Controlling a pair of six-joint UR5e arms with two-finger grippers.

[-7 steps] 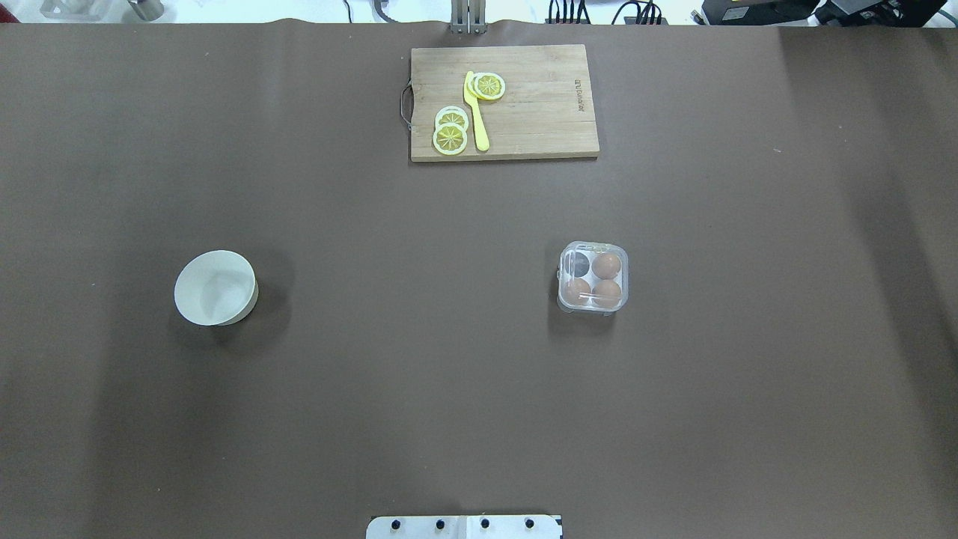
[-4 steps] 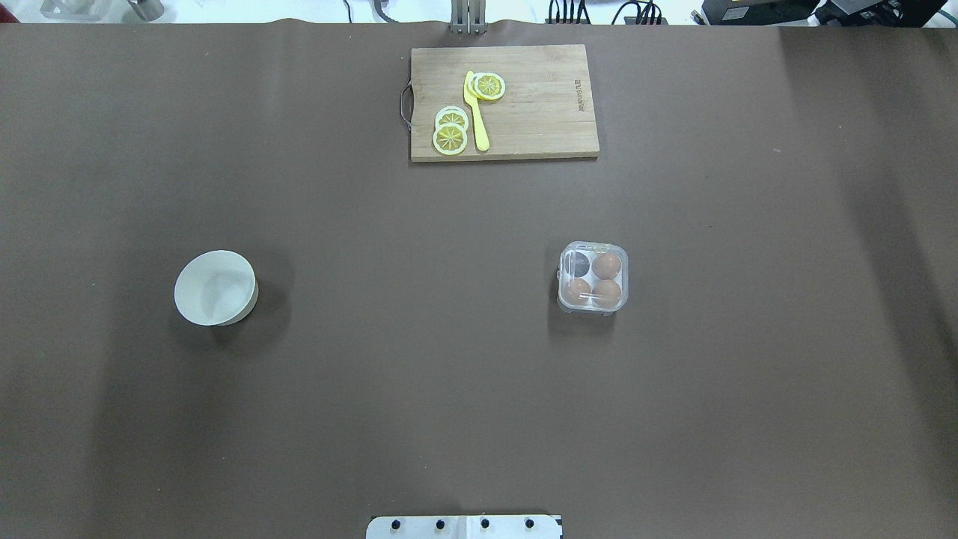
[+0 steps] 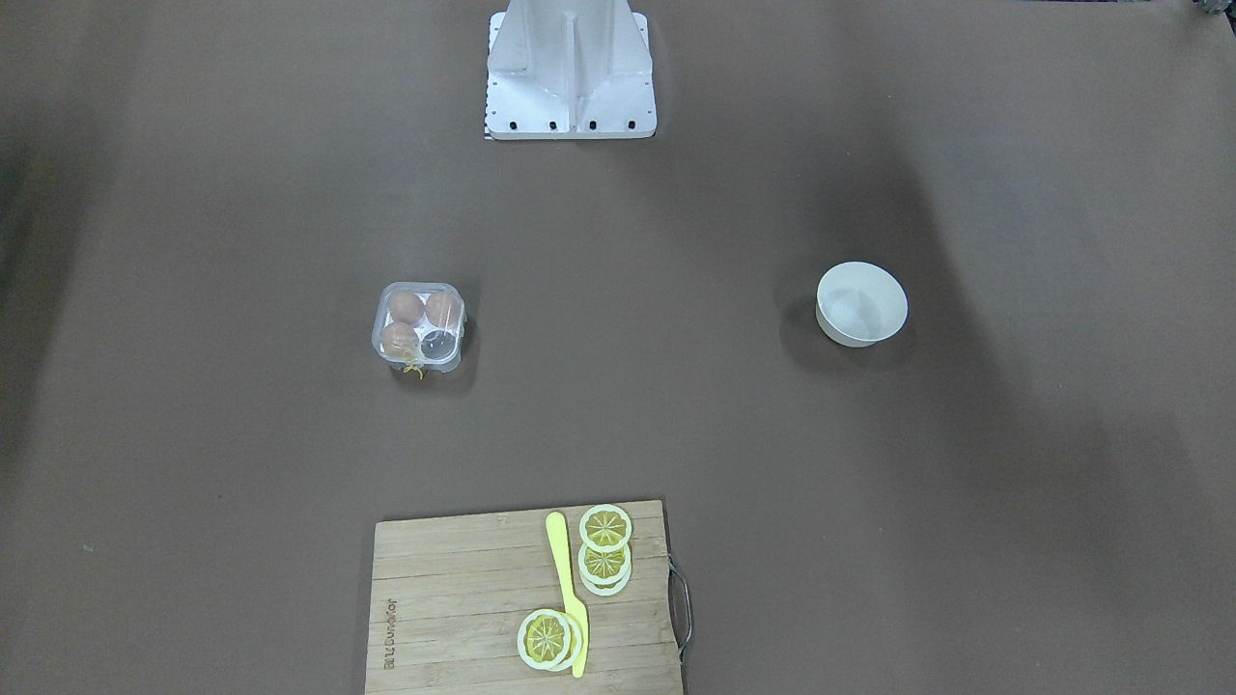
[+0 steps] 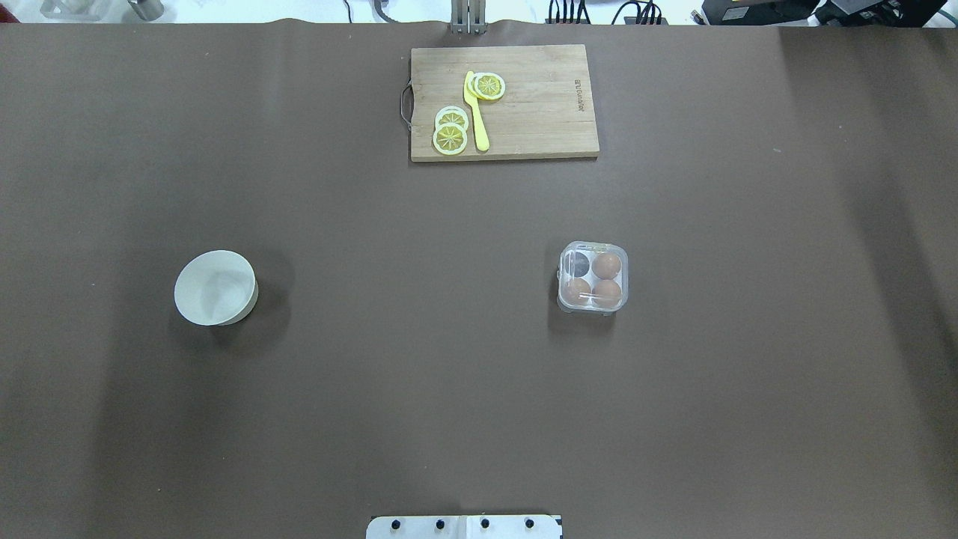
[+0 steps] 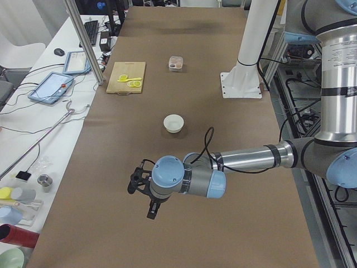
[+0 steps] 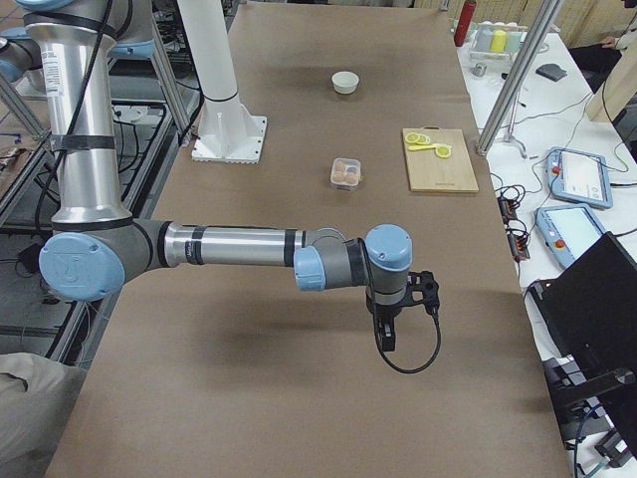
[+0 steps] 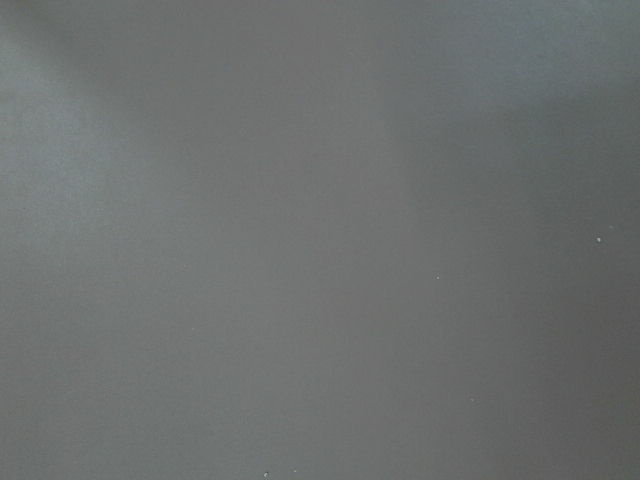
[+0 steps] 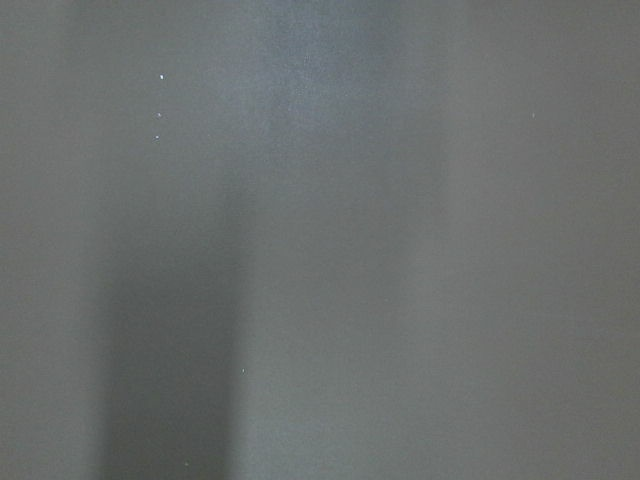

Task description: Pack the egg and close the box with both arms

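The box (image 4: 593, 278) is a small clear carton right of the table's middle, also seen in the front-facing view (image 3: 419, 326). Three brown eggs (image 4: 607, 264) fill its cups; the far-left cup (image 4: 575, 263) shows dark and empty. A clear lid seems to lie over the cups. My left gripper (image 5: 152, 212) hangs over bare table far out to the left, seen only in the left side view. My right gripper (image 6: 386, 341) hangs over bare table far out to the right, seen only in the right side view. Whether either is open or shut, I cannot tell. Both wrist views show only brown table.
A white bowl (image 4: 215, 288) stands on the left half of the table. At the far middle edge lies a wooden cutting board (image 4: 539, 105) with yellow citrus slices (image 4: 450, 138) and a yellow knife (image 4: 476, 112). The white robot base (image 4: 464, 527) is at the near edge.
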